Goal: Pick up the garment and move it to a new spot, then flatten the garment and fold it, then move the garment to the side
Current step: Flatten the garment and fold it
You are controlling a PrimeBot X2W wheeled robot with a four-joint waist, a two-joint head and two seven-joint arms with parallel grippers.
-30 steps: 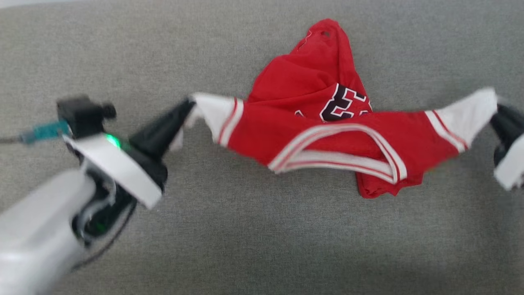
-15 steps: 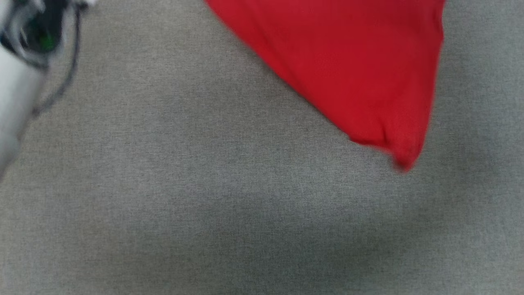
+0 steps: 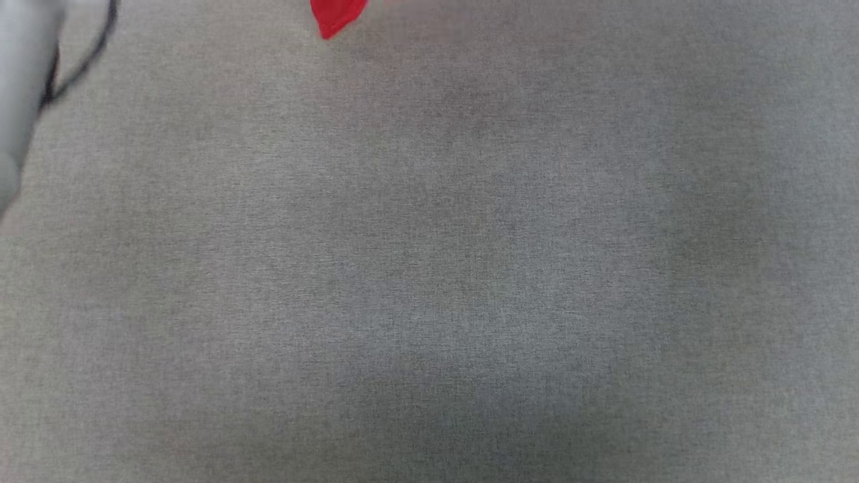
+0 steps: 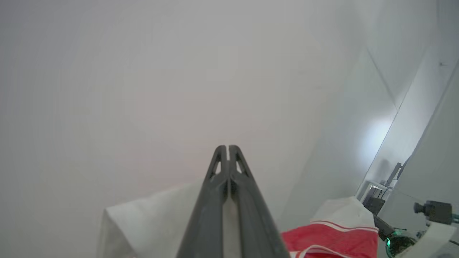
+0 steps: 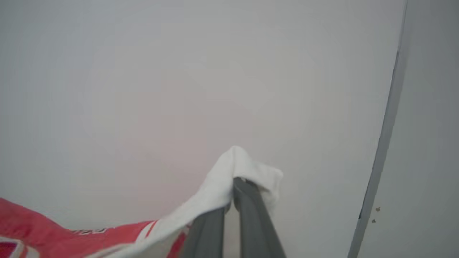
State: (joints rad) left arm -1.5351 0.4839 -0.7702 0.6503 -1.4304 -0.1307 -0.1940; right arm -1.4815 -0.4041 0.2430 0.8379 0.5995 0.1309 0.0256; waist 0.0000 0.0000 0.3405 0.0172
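Observation:
The garment hangs raised between both grippers against a pale wall. In the head view its red lower tip dangles at the top edge, and my pale left forearm is at the upper left. My left gripper is shut, with one white sleeve pinched low between its fingers. The red body stretches away to the other sleeve. My right gripper is shut on that white sleeve, which drapes over its fingertips. The red cloth trails off to the lower left.
A grey fabric-covered surface lies below, with soft shadows on it. White walls stand behind both grippers, with a corner seam at the right. The right arm's wrist and camera appear at the lower right of the left wrist view.
The garment, stretched low over the grey surface a second ago, has risen out of the head view's top edge. Both grippers left that view with it.

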